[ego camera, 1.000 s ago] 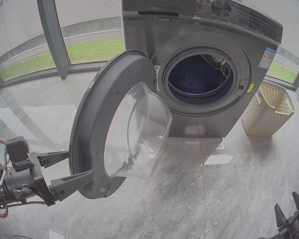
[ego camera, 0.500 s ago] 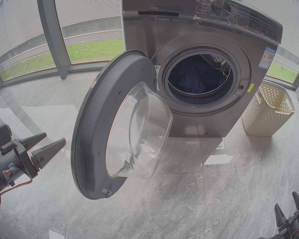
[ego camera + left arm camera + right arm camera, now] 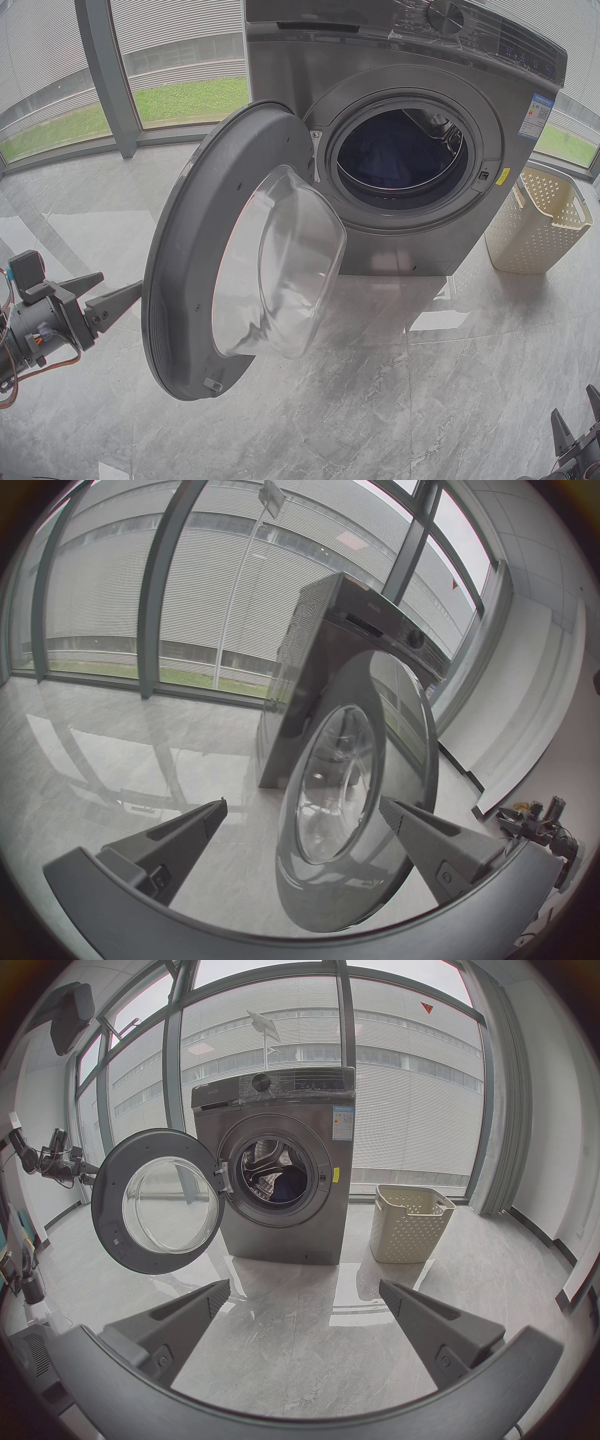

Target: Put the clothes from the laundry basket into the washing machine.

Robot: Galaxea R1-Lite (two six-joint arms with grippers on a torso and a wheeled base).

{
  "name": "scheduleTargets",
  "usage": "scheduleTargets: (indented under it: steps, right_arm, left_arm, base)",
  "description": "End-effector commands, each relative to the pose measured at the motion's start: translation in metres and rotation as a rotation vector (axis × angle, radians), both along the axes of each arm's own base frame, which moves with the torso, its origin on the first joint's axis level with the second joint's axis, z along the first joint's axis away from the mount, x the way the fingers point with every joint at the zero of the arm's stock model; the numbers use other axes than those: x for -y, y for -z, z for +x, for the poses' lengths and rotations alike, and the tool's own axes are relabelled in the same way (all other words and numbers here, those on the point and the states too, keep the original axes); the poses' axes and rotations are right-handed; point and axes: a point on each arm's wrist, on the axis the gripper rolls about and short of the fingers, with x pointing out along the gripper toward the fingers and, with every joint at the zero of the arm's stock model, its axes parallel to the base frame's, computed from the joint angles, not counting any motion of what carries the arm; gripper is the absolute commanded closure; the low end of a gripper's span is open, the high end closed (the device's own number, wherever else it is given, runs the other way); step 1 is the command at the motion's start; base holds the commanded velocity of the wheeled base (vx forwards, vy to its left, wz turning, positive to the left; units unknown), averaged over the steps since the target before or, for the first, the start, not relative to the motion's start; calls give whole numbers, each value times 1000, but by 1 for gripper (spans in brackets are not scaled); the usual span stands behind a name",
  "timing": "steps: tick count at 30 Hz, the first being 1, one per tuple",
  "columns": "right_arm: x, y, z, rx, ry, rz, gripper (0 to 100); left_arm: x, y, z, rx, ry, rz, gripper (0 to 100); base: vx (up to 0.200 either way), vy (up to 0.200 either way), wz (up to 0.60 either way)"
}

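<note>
The grey washing machine (image 3: 400, 56) stands with its round door (image 3: 212, 219) swung wide open to the left. Dark blue clothes (image 3: 387, 156) lie in the drum, which shows again in the right wrist view (image 3: 289, 1184). To the machine's right a cream laundry basket (image 3: 540, 225) sits on the floor, and its inside (image 3: 409, 1200) looks bare. My left gripper (image 3: 119, 282) is open, just left of the door's outer rim, holding nothing. Low at the right my right gripper (image 3: 573, 401) is open and holds nothing, well back from the machine.
Glossy grey tile floor (image 3: 437, 387) stretches in front of the machine. Large windows with a dark pillar (image 3: 106, 75) stand behind and to the left. The open door (image 3: 350, 792) juts far out over the floor between my left gripper and the drum.
A second ago my left gripper's fingers straddled the door's lower rim. It pulled off to the left, then came back toward the door's outer side. The right arm has not moved.
</note>
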Motion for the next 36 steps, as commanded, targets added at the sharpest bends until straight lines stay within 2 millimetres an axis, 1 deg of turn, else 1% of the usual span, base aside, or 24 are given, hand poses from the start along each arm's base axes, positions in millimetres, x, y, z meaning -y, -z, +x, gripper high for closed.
scheduleTargets:
  steps: [1,6,7,8,11,14,15,17,18,19,20,25,36]
  right_arm:
    - [0,3,0,-6,1,0,0]
    - [0,3,0,-6,0,0,0]
    - [0,3,0,-6,1,0,0]
    - [0,3,0,-6,1,0,0]
    - [0,3,0,-6,1,0,0]
    - [0,3,0,-6,1,-2,0]
    - [0,3,0,-6,0,0,0]
    - [0,3,0,-6,0,0,0]
    - [0,3,0,-6,1,0,0]
    - [0,3,0,-6,1,0,0]
    - [0,3,0,-6,1,-2,0]
    - [0,3,0,-6,0,-2,0]
    - [0,3,1,-8,1,-2,0]
  left_arm:
    - [19,6,11,-41,92,15,0]
    - [40,4,22,-41,164,20,0]
    - [41,4,23,-38,167,19,0]
    - [48,1,30,-27,187,6,0]
    - [56,1,40,-21,199,1,0]
    - [69,2,51,-7,227,-1,0]
    - [73,2,54,-2,224,-1,0]
    - [75,3,55,-1,224,0,0]
    - [87,5,63,1,220,2,0]
    - [88,5,64,3,220,2,0]
    - [95,6,71,12,217,0,0]
    - [118,2,90,63,185,-16,0]
    - [165,7,118,101,164,-27,0]
  base:
    - [0,0,0]
    - [0,0,0]
    - [0,0,0]
    - [0,0,0]
    - [0,0,0]
    - [0,0,0]
    - [0,0,0]
    - [0,0,0]
    - [0,0,0]
    - [0,0,0]
    - [0,0,0]
    - [0,0,0]
    - [0,0,0]
